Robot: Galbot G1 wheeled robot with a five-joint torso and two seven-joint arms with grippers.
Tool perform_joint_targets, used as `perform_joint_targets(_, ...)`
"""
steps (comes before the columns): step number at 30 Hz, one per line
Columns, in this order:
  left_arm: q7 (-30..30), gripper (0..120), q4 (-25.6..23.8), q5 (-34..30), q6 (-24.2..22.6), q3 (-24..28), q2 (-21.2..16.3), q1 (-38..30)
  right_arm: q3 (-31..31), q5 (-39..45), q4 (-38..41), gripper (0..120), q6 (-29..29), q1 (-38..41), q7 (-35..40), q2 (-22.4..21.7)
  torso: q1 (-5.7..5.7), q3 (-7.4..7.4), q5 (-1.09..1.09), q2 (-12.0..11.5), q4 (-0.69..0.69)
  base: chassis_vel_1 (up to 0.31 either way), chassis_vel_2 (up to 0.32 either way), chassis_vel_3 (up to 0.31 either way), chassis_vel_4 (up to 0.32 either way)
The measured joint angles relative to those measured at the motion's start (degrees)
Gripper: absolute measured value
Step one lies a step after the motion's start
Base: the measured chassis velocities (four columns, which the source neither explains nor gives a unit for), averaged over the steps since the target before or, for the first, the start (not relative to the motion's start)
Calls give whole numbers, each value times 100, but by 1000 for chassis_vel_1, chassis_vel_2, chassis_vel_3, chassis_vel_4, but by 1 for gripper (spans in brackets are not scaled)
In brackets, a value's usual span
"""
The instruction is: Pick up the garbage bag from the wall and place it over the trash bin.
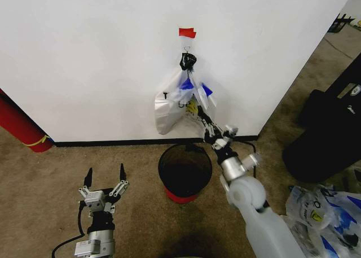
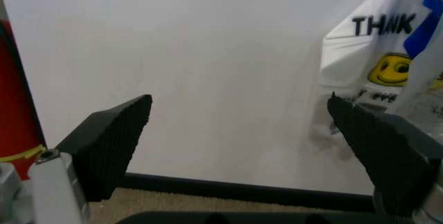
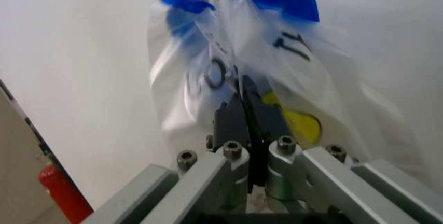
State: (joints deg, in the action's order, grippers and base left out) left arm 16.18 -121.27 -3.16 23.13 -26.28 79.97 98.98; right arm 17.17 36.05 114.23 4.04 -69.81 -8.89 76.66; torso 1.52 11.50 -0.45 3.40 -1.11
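The garbage bag [image 1: 179, 103] hangs from a small hook [image 1: 186, 48] on the white wall [image 1: 101, 60], under a red tape strip [image 1: 186, 32]. It is clear plastic with blue print, black lettering and a yellow smiley. My right gripper [image 1: 202, 118] reaches up to its lower part. In the right wrist view the gripper [image 3: 244, 92] is shut, pinching a fold of the bag [image 3: 201, 63]. The black mesh trash bin [image 1: 185, 169] with a red base stands on the floor right below. My left gripper [image 1: 105, 176] waits open, low and left of the bin.
A large red cylinder [image 1: 20, 125] leans at the wall on the left. A bulky black object [image 1: 330, 128] stands at the right, with more printed bags [image 1: 321, 213] on the carpet beside it. A black baseboard [image 1: 113, 142] runs along the wall.
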Motion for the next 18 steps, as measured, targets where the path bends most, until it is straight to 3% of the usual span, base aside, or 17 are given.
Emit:
perform_joint_targets(6, -10, 100, 20, -61, 28, 35, -76, -3, 437, -345, 442, 0, 230, -949, -236, 82, 0, 0, 0, 0, 1, 0, 0, 0, 0)
perform_joint_targets(18, -33, 100, 19, -192, 185, 51, -160, 89, 809, -1042, 889, 0, 713, -2047, -470, 244, 0, 1, -1, 0, 1, 0, 0, 0, 0)
